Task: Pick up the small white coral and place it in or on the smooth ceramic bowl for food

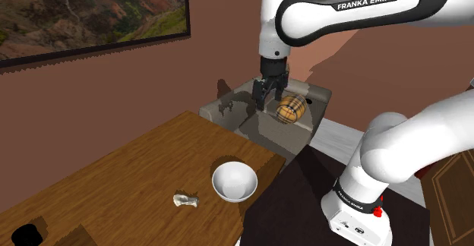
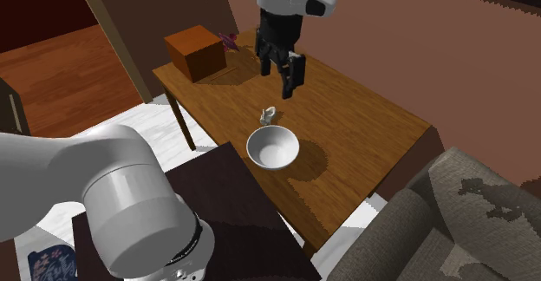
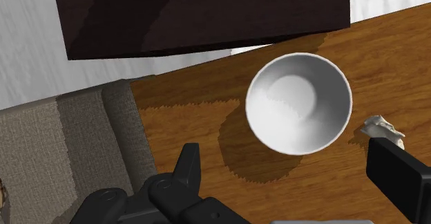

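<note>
Items on your wooden table (image 1: pixel 114 176):

1. Coral (image 1: pixel 186 200): small, pale, knobbly. It lies flat on the wood just beside the bowl and clear of its rim. You see it to the shoulder view's left of the bowl, and on the bowl's far side in the second exterior view.
2. Bowl (image 1: pixel 234 182): white, smooth, upright, near the table edge by the dark stand (image 2: pixel 234 210). Nothing lies in it.
3. Box (image 2: pixel 195 52): brown, at the far corner of the table in the second exterior view, well apart from the coral.
4. Small black object (image 1: pixel 26 234): at the table corner in the shoulder view's lower left; you cannot tell what it is.

Your end effector (image 1: pixel 270 100): black, hanging in the air above the table. Its fingers (image 3: pixel 188 164) are spread wide with nothing between them.

Surroundings: grey sofa (image 2: pixel 459 218) against the table, carrying a striped cushion (image 1: pixel 292 108).
</note>
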### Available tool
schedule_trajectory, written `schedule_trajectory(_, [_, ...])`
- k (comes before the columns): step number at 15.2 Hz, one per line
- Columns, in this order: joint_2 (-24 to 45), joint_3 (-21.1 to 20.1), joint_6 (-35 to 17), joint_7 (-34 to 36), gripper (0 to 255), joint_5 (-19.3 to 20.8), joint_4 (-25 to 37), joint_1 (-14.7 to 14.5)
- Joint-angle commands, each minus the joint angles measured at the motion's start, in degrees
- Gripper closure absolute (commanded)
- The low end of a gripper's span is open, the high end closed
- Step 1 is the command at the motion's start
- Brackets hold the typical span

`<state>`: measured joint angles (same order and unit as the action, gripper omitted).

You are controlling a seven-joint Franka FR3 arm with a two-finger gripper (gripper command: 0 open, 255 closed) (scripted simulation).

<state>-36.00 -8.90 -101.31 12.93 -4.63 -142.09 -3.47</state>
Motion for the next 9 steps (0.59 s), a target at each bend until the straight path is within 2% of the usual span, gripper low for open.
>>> schedule_trajectory(1, [3.0, -2.1, -3.7, 1.7, 0, -0.4, -0.6, -0.6])
schedule_trajectory(9, [17.8, -10.0, -16.2, 9.4, 0, 1.3, 1.0, -2.0])
